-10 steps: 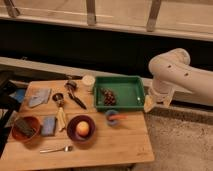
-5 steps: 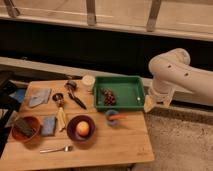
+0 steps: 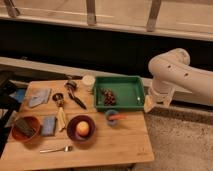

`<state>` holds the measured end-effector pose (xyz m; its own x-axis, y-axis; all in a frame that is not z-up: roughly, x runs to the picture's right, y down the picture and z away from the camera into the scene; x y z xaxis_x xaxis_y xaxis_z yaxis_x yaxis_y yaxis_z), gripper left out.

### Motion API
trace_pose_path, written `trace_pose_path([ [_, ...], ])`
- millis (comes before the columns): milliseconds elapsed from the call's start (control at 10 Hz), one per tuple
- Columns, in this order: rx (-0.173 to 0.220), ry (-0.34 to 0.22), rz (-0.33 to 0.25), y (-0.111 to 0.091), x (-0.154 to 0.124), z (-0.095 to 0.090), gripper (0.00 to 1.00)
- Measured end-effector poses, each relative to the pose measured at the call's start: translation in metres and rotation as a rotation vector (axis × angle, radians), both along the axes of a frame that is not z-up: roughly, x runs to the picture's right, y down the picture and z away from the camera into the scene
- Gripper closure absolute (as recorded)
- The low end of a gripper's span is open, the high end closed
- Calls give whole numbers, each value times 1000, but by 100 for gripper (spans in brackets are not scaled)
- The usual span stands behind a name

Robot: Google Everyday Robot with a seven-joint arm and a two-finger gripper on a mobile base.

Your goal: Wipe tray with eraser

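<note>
Your arm [image 3: 176, 70] is smooth, glossy white with bulbous rounded joints; your pale cream gripper [image 3: 149, 104] sits just beside the counter's [image 3: 125, 145] end.

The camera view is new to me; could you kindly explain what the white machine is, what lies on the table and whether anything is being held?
This is a single picture, looking down at a wooden table from above. The white shape on the right is a robot arm. Its gripper hangs at the table's right edge, just beside the green tray, and seems to hold nothing. A small dark clump sits in the tray. The eraser, a dark block, lies in the orange bowl at far left, next to a blue pad. A cloth, a fork and an orange fruit are there too.
</note>
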<state>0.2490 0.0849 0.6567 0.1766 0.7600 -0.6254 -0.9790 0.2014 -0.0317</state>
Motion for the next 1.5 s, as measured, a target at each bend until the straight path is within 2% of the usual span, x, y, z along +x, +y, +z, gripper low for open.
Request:
trace_pose_path([
  [300,43,-71,-51,-11,-34,-2,36],
  [500,73,-129,-93,-24,-84,-1,36],
  [800,114,-251,-134,-42,-165,-5,36],
  [900,118,-270,-134,-44,-174,-7,36],
  [1400,119,-265,-135,-44,-170,-6,36],
  [1500,122,-280,-136,-45,-172,-5,36],
])
